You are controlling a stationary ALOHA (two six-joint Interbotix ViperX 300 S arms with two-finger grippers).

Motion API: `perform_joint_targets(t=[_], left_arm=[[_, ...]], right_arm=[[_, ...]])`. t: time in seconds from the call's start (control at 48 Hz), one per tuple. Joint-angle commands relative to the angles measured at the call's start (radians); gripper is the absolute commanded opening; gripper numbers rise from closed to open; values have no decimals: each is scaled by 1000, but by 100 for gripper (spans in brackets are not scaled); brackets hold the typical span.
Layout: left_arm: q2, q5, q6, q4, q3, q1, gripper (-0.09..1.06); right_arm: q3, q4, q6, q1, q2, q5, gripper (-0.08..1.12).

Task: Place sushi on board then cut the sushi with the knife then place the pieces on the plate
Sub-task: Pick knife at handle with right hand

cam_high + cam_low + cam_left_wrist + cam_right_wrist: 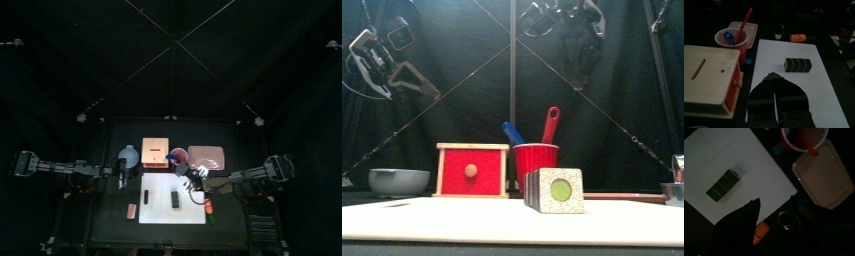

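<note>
Left wrist view: sushi roll (797, 65) lies on white board (821, 97), left pincer (774, 76) together, right pincer (778, 204) apart.

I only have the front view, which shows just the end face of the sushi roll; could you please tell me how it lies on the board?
Observer: The sushi roll lies near the middle of the white board, with its length running front to back.
Operator: Thank you. And where is the pink plate?
Observer: The pink plate sits on the table behind the board, just right of the red cup; nothing shows in it.
Operator: Is anything loose lying beside the board?
Observer: Yes, a small orange toy lies on the table by the board's right edge.
</note>
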Motion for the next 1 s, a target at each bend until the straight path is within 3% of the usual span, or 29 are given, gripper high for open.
perform_joint_targets(t=[0.021,0.208,0.396,0.604,1.0], left_arm=[[0,-3,-2,2,-8,3,0],[0,-2,-5,0,17,3,0],[0,-2,-6,-6,15,3,0],[0,-2,-6,-31,20,-3,0],[2,-2,0,-28,21,2,0]], right_arm=[[-106,-21,-156,-54,-25,31,85],[-229,-5,-396,-112,57,77,85],[-362,21,-580,-129,202,176,85],[-495,-21,-729,-138,353,325,85],[-446,-63,-752,-202,402,327,85]])
